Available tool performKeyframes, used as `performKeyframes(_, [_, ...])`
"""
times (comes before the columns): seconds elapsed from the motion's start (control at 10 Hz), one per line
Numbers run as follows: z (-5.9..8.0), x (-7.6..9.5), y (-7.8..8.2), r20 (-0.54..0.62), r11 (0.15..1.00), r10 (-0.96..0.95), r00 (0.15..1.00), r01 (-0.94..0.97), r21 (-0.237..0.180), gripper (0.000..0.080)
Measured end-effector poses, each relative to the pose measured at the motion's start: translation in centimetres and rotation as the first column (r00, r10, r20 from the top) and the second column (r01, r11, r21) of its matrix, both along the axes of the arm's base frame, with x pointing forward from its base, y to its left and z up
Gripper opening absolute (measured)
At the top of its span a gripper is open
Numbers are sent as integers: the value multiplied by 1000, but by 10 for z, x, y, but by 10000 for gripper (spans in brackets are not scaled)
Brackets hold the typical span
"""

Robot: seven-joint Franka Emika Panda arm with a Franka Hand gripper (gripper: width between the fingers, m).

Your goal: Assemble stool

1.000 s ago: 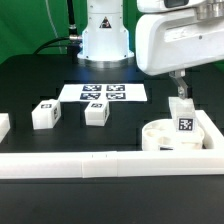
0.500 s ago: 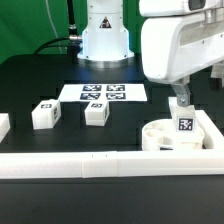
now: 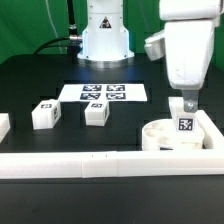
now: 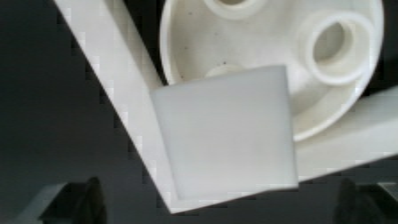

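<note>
The round white seat (image 3: 160, 137) lies in the corner of the white rails at the exterior view's right. A chunky white leg (image 3: 184, 122) with a tag stands upright on it. My gripper (image 3: 186, 102) hangs just above that leg. In the wrist view the leg's flat end (image 4: 228, 135) shows in front of the seat (image 4: 249, 45). My gripper (image 4: 228, 192) is open, and its dark fingertips (image 4: 79, 200) stand wide on both sides, apart from the leg. Two more tagged legs (image 3: 44, 114) (image 3: 97, 112) lie loose on the black table.
A long white rail (image 3: 90, 165) runs along the front and another (image 3: 212, 125) bounds the right side. The marker board (image 3: 105, 92) lies in front of the robot base (image 3: 105, 40). A small white piece (image 3: 3, 125) sits at the left edge.
The wrist and hand have turned and shifted a little toward the exterior view's left above the standing leg. The leg, seat and loose legs have not moved.
</note>
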State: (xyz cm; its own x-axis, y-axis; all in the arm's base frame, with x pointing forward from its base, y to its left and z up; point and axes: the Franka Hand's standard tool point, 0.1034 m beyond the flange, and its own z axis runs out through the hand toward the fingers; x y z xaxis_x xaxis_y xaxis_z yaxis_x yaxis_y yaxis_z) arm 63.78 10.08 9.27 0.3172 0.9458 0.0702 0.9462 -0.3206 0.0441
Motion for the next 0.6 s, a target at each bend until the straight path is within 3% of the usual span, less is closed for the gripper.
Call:
performKeyframes(0.4, [-7, -2, -8, -5, 970, 239, 971, -239, -50, 649])
performKeyframes(0.5, [-7, -2, -8, -6, 973, 224, 975, -224, -49, 649])
performKeyframes(0.6, [-7, -2, -10, -6, 974, 222, 975, -222, -50, 537])
